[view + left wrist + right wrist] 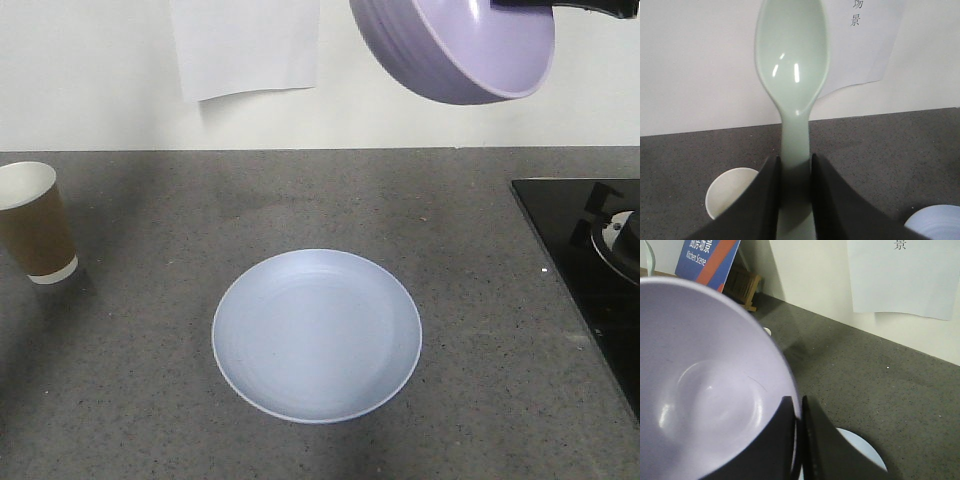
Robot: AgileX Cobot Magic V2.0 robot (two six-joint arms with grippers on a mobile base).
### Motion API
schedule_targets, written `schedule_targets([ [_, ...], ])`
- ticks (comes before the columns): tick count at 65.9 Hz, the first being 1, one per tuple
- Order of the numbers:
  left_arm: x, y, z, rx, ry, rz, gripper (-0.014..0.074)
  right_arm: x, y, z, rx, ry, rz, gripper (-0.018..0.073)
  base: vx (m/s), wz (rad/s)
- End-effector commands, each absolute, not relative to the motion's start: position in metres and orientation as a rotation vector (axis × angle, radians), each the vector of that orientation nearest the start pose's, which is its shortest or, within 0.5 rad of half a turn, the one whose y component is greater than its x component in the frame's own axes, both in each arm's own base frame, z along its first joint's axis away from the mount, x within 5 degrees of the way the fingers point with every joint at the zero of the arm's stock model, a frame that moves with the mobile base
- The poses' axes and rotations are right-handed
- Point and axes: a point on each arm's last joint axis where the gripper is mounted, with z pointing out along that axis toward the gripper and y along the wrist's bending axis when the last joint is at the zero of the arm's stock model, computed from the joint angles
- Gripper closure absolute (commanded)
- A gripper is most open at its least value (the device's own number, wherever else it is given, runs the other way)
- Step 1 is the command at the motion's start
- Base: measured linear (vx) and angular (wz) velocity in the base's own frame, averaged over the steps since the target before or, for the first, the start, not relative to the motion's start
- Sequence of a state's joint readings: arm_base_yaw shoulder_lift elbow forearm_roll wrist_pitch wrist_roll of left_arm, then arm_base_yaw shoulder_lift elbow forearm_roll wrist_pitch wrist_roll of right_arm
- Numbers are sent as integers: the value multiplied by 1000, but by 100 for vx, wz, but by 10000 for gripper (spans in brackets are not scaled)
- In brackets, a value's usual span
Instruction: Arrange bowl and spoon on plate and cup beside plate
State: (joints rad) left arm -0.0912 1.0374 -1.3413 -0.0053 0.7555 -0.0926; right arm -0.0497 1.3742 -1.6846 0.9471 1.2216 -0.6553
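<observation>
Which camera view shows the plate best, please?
The exterior front-facing view: the whole plate lies bare on the counter, its rim fully visible. The left wrist view catches only a pale blue sliver at the bottom right corner; the right wrist view shows a small part behind the gripper fingers.

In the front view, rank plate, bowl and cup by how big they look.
1. plate
2. bowl, though it is raised nearer the camera and cropped, so unsure
3. cup, partly cut off at the left edge
</observation>
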Motion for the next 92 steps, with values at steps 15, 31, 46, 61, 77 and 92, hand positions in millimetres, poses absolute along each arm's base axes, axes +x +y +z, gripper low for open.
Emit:
schedule_targets([
  [15,194,-19,483,-5,1842,-145,602,243,59,512,-616,1826,788,561,0,0],
  [31,194,-19,483,-5,1842,-145,602,243,59,512,-616,1826,788,561,0,0],
  [46,194,-19,483,-5,1842,-145,602,243,59,512,-616,1826,788,561,0,0],
  [61,194,-19,483,-5,1842,-145,602,243,59,512,-616,1826,788,561,0,0],
  [77,194,-19,483,-5,1842,-145,602,243,59,512,-616,1826,788,561,0,0],
  [92,194,-19,483,-5,1842,-145,602,243,59,512,-616,1826,788,561,0,0],
])
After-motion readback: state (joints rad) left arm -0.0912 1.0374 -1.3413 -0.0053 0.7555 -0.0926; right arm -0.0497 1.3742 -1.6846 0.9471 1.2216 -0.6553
